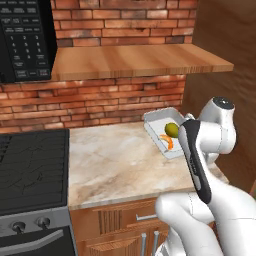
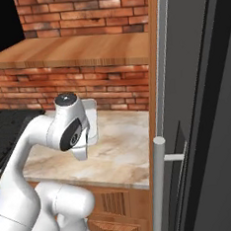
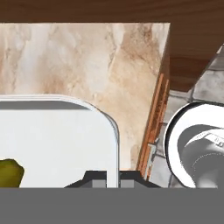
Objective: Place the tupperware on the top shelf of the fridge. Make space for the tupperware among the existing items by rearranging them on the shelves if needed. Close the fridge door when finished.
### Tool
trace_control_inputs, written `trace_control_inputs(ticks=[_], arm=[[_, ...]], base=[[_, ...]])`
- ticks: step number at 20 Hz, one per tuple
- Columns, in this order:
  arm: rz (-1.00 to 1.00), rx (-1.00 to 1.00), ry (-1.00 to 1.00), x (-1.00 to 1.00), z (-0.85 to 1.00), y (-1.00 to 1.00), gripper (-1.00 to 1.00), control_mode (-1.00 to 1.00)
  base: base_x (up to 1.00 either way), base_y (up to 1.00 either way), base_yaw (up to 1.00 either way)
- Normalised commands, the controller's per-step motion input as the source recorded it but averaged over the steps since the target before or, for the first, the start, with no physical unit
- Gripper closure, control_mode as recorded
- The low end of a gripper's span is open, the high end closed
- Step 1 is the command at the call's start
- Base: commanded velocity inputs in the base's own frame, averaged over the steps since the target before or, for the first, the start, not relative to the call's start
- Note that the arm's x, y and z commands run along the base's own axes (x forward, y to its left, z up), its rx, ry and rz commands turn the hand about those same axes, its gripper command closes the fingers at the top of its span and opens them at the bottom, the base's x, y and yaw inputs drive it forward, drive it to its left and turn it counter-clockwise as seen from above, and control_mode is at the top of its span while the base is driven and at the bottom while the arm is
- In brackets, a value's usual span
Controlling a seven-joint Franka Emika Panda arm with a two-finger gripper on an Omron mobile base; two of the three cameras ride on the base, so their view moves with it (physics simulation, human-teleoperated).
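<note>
One tupperware (image 1: 162,131), long axis diagonal twd back wall; gripper (image 3: 113,180) clamped on its rim.

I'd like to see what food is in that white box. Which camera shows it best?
The left base view: the tupperware shows its green ball and orange piece. The hand view gives only a white corner with a bit of the ball. In the right base view the arm hides nearly all of it.

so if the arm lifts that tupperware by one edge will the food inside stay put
Probably not entirely. The tupperware looks shallow, so tilting could let food slide toward its low side. The olive-green ball is round and would likely roll first; the orange curved piece lies flatter and may merely slide. The gripper is shut on the tupperware's rim, so the container may sag away from that edge.
</note>
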Motion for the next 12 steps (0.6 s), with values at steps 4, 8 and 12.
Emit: trace_control_inputs(ticks=[4,8,12], arm=[[-0.02,-0.06,0.04,-0.53,0.36,0.00,1.00,-1.00],[0.00,-0.01,-0.07,-0.52,0.30,0.02,1.00,-1.00],[0.00,0.00,-0.06,-0.19,0.15,0.01,1.00,-1.00]], base=[[0.00,0.00,0.00],[0.00,0.00,0.00],[0.00,0.00,0.00]])
